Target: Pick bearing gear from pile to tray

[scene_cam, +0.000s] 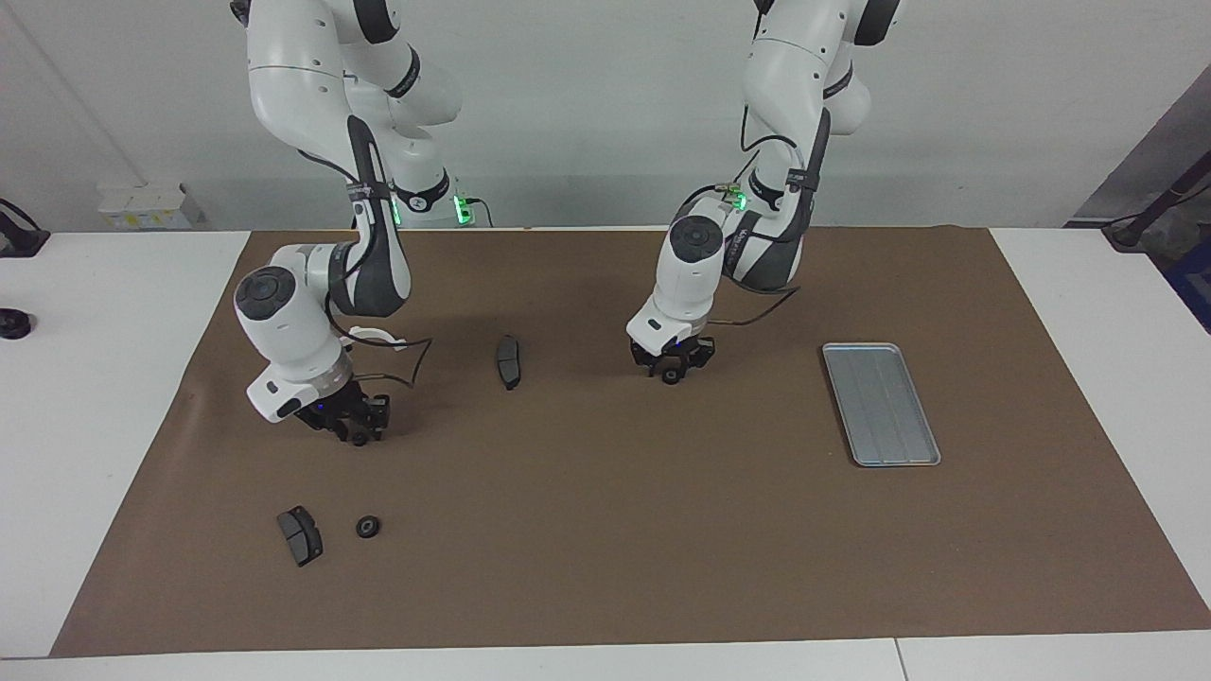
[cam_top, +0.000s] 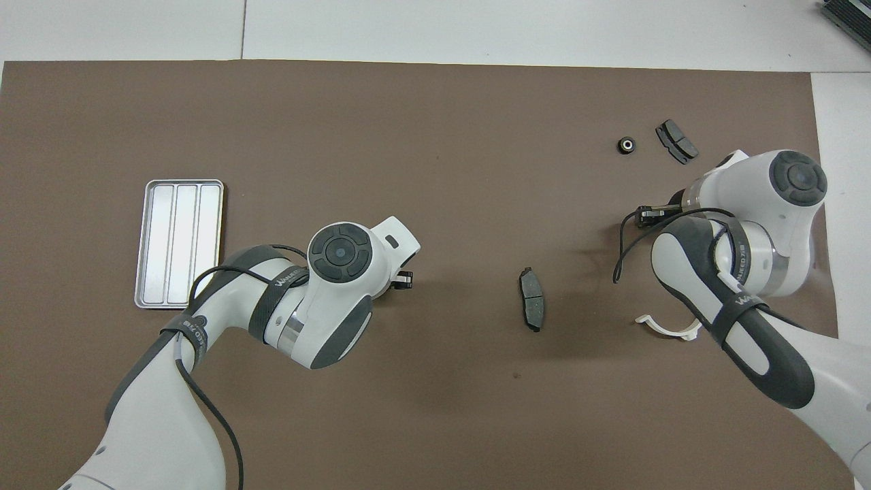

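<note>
My left gripper [scene_cam: 671,371] hangs low over the middle of the brown mat, half open. My right gripper [scene_cam: 357,431] is low over the mat at the right arm's end, half open; it shows in the overhead view [cam_top: 646,216] too. A black gear [scene_cam: 368,527] [cam_top: 626,144] lies on the mat beside a dark grey brake pad [scene_cam: 300,535] [cam_top: 676,141]. The silver tray [scene_cam: 880,404] [cam_top: 179,243] lies at the left arm's end with nothing in it.
A second brake pad [scene_cam: 509,361] [cam_top: 531,298] lies between the two grippers. A white half-ring bracket [scene_cam: 374,336] [cam_top: 670,328] lies under the right arm's wrist. The brown mat [scene_cam: 605,549] covers most of the white table.
</note>
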`<state>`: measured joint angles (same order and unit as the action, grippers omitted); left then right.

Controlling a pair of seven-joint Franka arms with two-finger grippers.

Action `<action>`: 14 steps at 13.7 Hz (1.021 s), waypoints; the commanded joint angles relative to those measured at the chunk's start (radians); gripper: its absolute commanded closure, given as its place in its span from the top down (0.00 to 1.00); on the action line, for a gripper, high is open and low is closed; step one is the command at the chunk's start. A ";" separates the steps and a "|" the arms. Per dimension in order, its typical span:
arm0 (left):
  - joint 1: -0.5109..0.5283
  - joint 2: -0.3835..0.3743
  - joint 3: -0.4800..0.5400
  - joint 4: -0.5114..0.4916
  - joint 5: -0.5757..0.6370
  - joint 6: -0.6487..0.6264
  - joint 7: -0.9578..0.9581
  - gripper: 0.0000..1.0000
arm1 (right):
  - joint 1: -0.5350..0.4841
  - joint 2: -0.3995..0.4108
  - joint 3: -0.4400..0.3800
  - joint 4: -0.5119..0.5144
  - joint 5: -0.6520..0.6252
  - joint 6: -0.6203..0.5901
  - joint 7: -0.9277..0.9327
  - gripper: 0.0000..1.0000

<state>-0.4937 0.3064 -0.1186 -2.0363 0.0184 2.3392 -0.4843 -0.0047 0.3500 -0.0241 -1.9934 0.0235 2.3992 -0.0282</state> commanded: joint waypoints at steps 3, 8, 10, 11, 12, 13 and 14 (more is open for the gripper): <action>-0.016 -0.033 0.013 -0.045 0.014 0.006 -0.005 0.04 | -0.011 -0.031 0.007 -0.027 0.032 0.005 -0.027 0.00; 0.047 -0.018 0.024 0.083 0.015 -0.087 0.006 0.00 | 0.052 -0.117 0.019 -0.015 0.032 -0.032 0.030 0.00; 0.139 -0.030 0.022 0.129 0.015 -0.109 0.048 0.00 | 0.113 -0.131 0.019 0.013 0.032 -0.072 0.130 0.00; 0.191 -0.033 0.020 0.146 0.015 -0.121 0.076 0.00 | 0.158 -0.129 0.021 0.031 0.032 -0.084 0.207 0.00; 0.233 -0.039 0.019 0.157 0.014 -0.130 0.113 0.00 | 0.204 -0.126 0.021 0.041 0.032 -0.078 0.297 0.00; 0.280 -0.042 0.019 0.157 0.014 -0.130 0.171 0.00 | 0.268 -0.125 0.019 0.044 0.032 -0.065 0.408 0.00; 0.329 -0.047 0.019 0.154 0.014 -0.132 0.231 0.00 | 0.335 -0.120 0.021 0.054 0.030 -0.052 0.512 0.00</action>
<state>-0.2364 0.2773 -0.0875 -1.8779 0.0198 2.2334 -0.3308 0.2397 0.2193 -0.0016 -1.9610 0.0337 2.3377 0.3371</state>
